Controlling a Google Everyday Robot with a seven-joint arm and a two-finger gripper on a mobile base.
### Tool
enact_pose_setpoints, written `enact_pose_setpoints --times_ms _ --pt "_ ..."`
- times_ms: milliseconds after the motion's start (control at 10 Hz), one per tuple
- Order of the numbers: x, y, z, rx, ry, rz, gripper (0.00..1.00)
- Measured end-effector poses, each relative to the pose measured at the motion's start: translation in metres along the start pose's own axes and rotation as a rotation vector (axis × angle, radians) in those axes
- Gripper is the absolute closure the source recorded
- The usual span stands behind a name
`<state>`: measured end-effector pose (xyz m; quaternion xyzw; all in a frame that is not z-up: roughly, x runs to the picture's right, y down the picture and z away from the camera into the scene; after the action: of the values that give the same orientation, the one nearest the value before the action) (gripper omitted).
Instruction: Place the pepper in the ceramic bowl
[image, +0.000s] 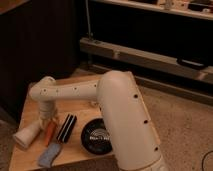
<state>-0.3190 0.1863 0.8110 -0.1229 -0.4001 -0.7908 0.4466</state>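
End effector (46, 121) points downward over the left part of the tabletop (31, 106), at the tip of the white arm (120, 115); whether it is open, closed or gripping something cannot be told, because its tip runs together with what lies under it. The arm is the largest thing in view: a thick segment rises from the lower right, a thinner one dotted with small dark holes runs across to an elbow straight above the end effector, and a short link drops from that elbow. The tabletop is light brown wood and carries everything else. The ceramic bowl (95, 137) sits upright well to the picture-right of the end effector and a little nearer the camera; it is black and glossy with pale marks in its centre, and the thick arm segment covers its right side. A black ridged bar (66, 128) lies slanted just to the picture-right of the end effector, between it and the bowl. A translucent whitish cup (27, 135) lies on its side just to the picture-left of the end effector and slightly lower. A blue-grey object (49, 156) rests below the end effector, close to the near edge of the tabletop. The pepper (50, 133), slim and orange-red, lies directly beneath the end effector, between the cup and the bar, outside the bowl; its upper end reaches the end effector, but whether the two touch cannot be told.
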Motion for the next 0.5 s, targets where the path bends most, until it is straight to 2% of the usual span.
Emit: enact_pose_setpoints --times_ms 500 --pt "-0.002 -0.0007 0.0059 -0.009 -0.019 -0.005 0.42"
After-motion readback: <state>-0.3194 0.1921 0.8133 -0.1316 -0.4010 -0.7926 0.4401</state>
